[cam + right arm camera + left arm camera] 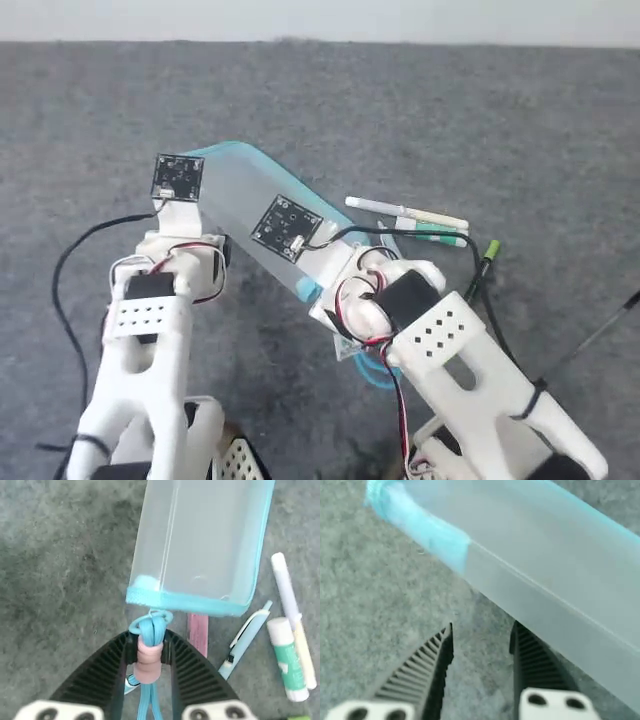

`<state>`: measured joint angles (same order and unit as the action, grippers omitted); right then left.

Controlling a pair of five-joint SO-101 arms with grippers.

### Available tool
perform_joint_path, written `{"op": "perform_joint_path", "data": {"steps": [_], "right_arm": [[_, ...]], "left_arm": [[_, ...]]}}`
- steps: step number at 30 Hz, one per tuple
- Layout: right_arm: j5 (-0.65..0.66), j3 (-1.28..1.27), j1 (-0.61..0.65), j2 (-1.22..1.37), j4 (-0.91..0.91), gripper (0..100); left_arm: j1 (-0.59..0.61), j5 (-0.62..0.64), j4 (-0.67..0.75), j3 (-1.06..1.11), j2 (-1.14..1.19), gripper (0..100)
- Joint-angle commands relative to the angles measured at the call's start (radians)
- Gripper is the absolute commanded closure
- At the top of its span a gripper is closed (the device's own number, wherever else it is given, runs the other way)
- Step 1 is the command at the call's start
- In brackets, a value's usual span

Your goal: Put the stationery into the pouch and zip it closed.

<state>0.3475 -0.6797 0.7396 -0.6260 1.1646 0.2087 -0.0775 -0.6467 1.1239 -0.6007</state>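
A translucent pouch [240, 195] with teal edging lies slantwise on the grey carpet between both arms. In the right wrist view my right gripper [149, 640] is shut on the teal zipper pull cord with its pink bead [149, 661], at the pouch's [200, 540] short end. My left gripper [482, 630] stands open over the carpet beside the pouch's long side [545, 580], near its teal corner [415, 522]. Outside the pouch lie a white pen [286, 592], a glue stick [287, 662], a light-blue pen [245, 637] and a pink flat piece [197, 630].
The white pen [400, 212], glue stick [432, 235] and a green-tipped pen [485, 262] lie close together right of the pouch. Black cables [70, 250] trail from the arms. Bare carpet [450, 110] stretches toward the far wall.
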Motion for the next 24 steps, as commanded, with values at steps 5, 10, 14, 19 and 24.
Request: {"op": "perform_joint_path", "data": {"steps": [5, 10, 14, 19, 24], "right_arm": [[-0.061, 0.054, -0.051, 0.045, -0.070, 99.3], [-0.124, 0.129, -0.090, 0.099, -0.073, 99.3], [-0.133, 0.153, -0.105, 0.119, -0.070, 99.3], [-0.141, 0.164, -0.105, 0.113, -0.071, 99.3], [-0.164, 0.215, -0.099, 0.111, -0.021, 99.3]], "left_arm": [[-0.106, -0.031, -0.276, -0.058, -0.353, 79], [-0.176, -0.123, -0.470, -0.044, -0.641, 79], [-0.252, -0.157, -0.592, -0.047, -0.789, 74], [-0.381, -0.163, -0.635, -0.038, -0.812, 73], [-0.396, -0.158, -0.565, 0.012, -0.783, 73]]}}
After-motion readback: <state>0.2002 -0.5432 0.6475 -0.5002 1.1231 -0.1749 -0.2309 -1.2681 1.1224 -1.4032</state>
